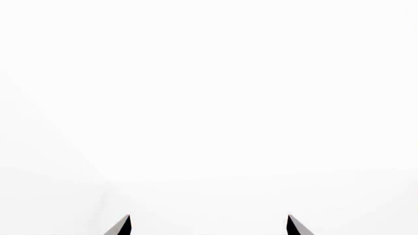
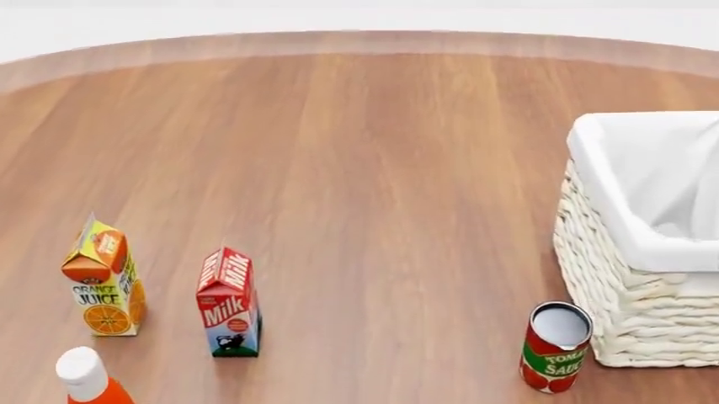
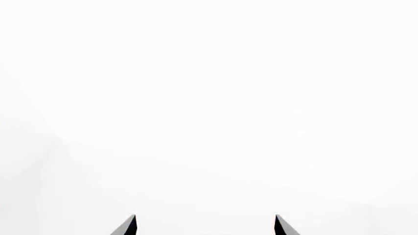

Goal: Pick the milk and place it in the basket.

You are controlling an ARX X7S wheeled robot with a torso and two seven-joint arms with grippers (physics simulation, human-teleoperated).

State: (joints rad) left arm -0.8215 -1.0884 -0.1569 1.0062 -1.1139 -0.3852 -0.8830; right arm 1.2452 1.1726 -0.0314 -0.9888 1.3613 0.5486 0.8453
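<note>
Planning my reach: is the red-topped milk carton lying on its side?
No, the red-topped milk carton stands upright on the wooden table, beside the orange juice carton.

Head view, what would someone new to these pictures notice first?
First the large cream woven wicker basket with a white cloth liner, cut off at the right edge of the round wooden table. Next the red-topped gable milk carton standing near the front left, beside an orange-yellow orange juice carton. A red tomato sauce can stands just in front of the basket.
</note>
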